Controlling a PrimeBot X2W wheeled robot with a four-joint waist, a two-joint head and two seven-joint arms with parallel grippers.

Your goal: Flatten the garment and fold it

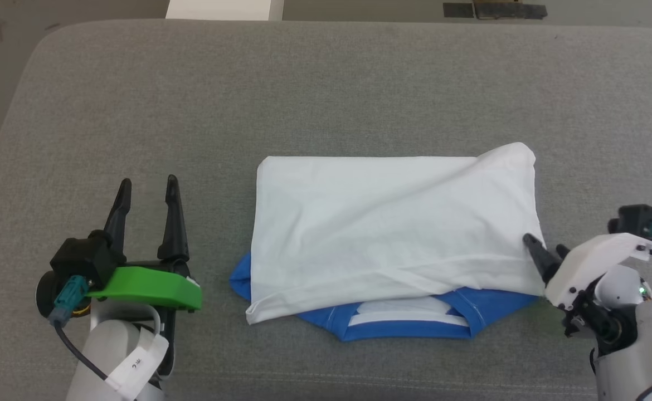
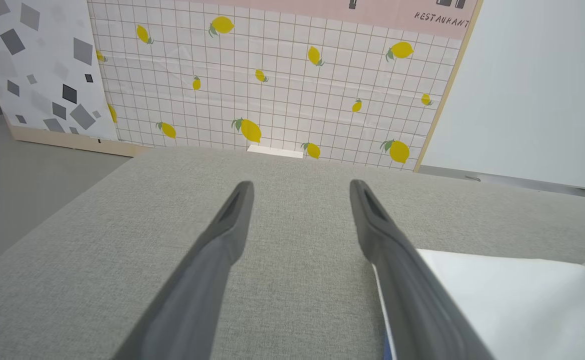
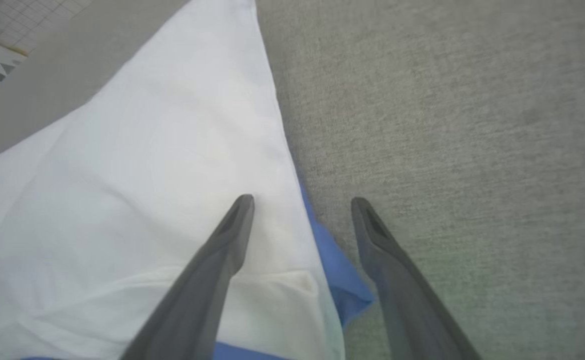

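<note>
**Place:** a staged test set in a robotics lab, not a lived-in room.

**Evidence:**
- Padded bench (image 1: 326, 83) with a grey woven cover and rounded corners, on a plain grey floor (image 2: 32, 175).
- Flat backdrop boards with bare wooden edges, side by side behind the bench:
  - lemon-and-grid panel (image 2: 282, 90)
  - grey-diamond panel (image 2: 37, 65)
  - pink strip (image 2: 402, 17) lettered "RESTAURANT"
- Plain white wall (image 2: 537, 90) next to the boards.
- Black tape strips (image 1: 493, 10) on the floor past the bench.
- Left gripper (image 1: 148, 180) on a green printed mount, with an exposed cable and plug.
</note>
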